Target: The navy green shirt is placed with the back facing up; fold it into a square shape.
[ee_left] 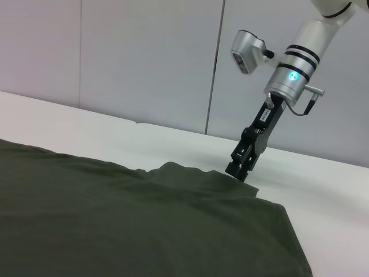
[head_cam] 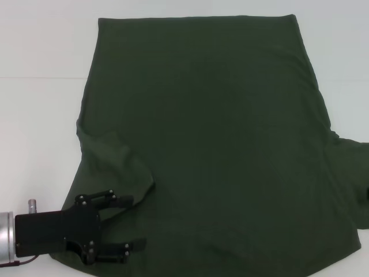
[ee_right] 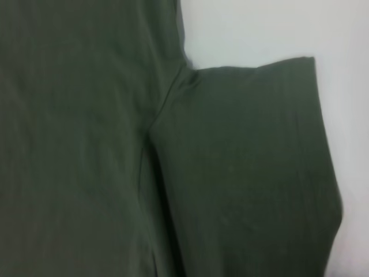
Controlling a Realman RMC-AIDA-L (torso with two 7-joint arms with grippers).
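One garment filled nearly all of my working surface: the navy green shirt (head_cam: 213,150) lay spread flat over the white table (head_cam: 40,115), its straight hem along the far edge and its sleeves toward the near edge.

At the near left corner I had the left gripper (head_cam: 124,225) over the shirt's left sleeve (head_cam: 112,158). Its two fingers (head_cam: 118,200) stood apart with dark cloth showing between them, closed on nothing. That sleeve was already turned inward onto the body, its rounded fold resting just beyond the fingers. I judged the gripper sat there so it could take the doubled edge and carry the fold further toward the middle.

The middle of the shirt lay smooth, with only shallow wrinkles, so I judged that the main folds were not yet made.

Toward the right edge, the right sleeve (ee_right: 248,161) lay flat and open, pointing off the body onto bare table. The left wrist view showed the right gripper (ee_left: 242,171) come down steeply onto that side of the shirt, its tip touching the cloth where a small ridge had risen. I could not tell whether its fingers were open or shut.

Nothing else stood on the table. I judged the only obstacle to be the cloth itself, soft and likely to bunch or drag under a pinch.
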